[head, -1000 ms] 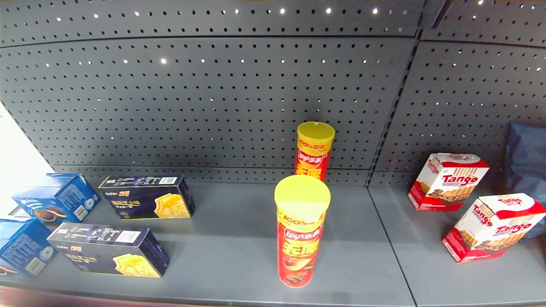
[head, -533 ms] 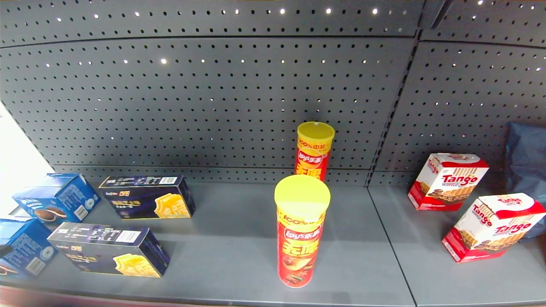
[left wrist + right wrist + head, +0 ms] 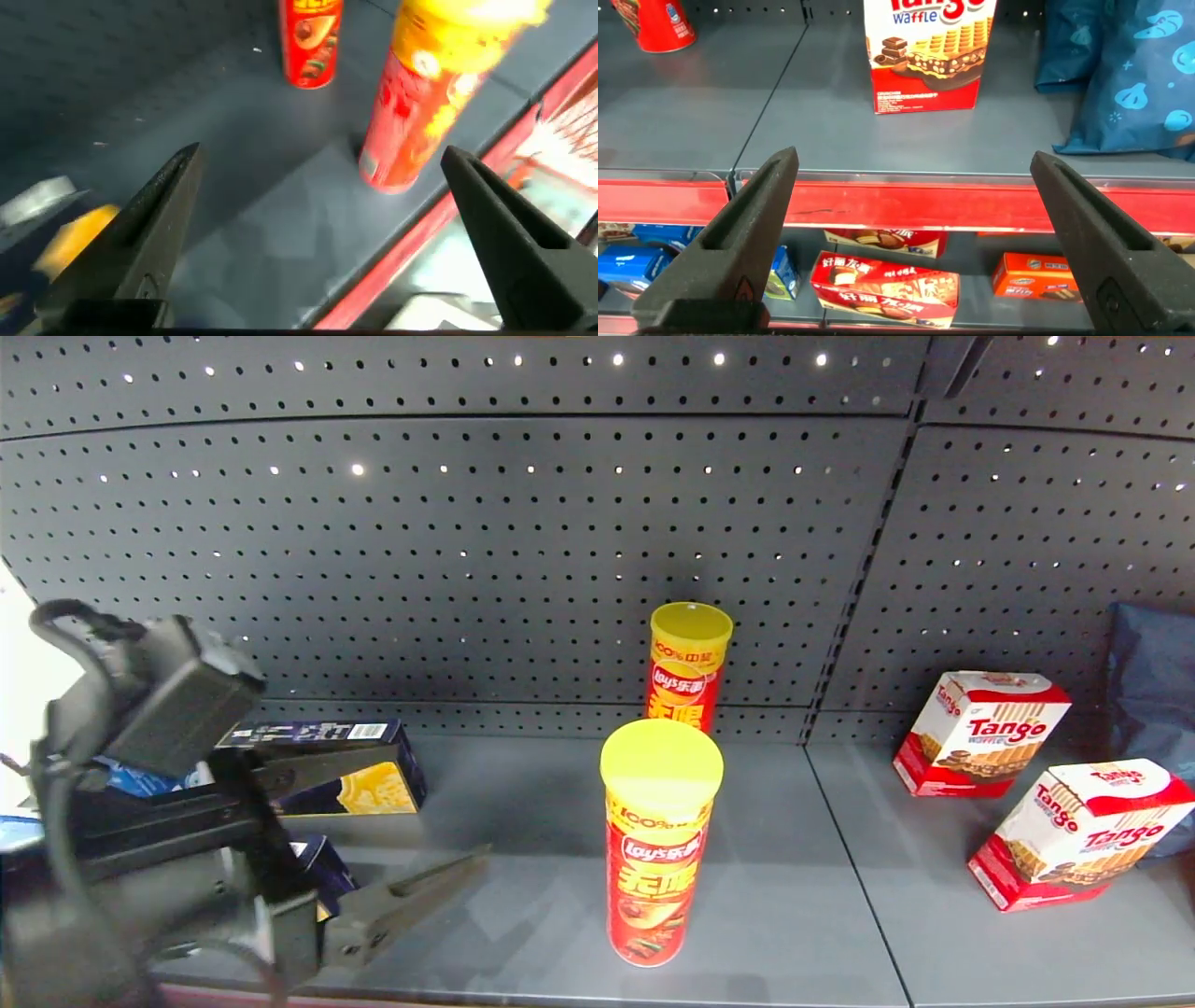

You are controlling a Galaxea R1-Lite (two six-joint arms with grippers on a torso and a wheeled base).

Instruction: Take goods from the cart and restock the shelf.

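1. Left gripper (image 3: pixel 439 803): fingers spread wide, nothing between them. It hangs low over the grey metal shelf (image 3: pixel 794 896), at 8 o'clock from the front tube.
2. Right gripper (image 3: pixel 913 157): fingers likewise spread and empty, held before the shelf's red front edge and facing a white-and-red cardboard wafer box (image 3: pixel 929 51).
3. Change: the left arm, absent from the head view half a second ago, has swung in from 8 o'clock. The stock has not shifted. An empty hand at the shelf suggests that a fetch from the cart is due.
4. Stock:
   - A tall red cardboard crisp tube with a yellow lid (image 3: pixel 660 845) stands upright at centre.
   - Its twin (image 3: pixel 688 663) stands at 12 o'clock, near the perforated back panel (image 3: pixel 467 569).
   - Two wafer boxes sit at 3 o'clock.
5. Obscured:
   - The dark navy cracker boxes (image 3: pixel 373 784) at 9 o'clock are partly covered by the arm.
   - The blue plastic bag (image 3: pixel 1153 681) is cut off at the edge.
   - The left wrist view is blurred.
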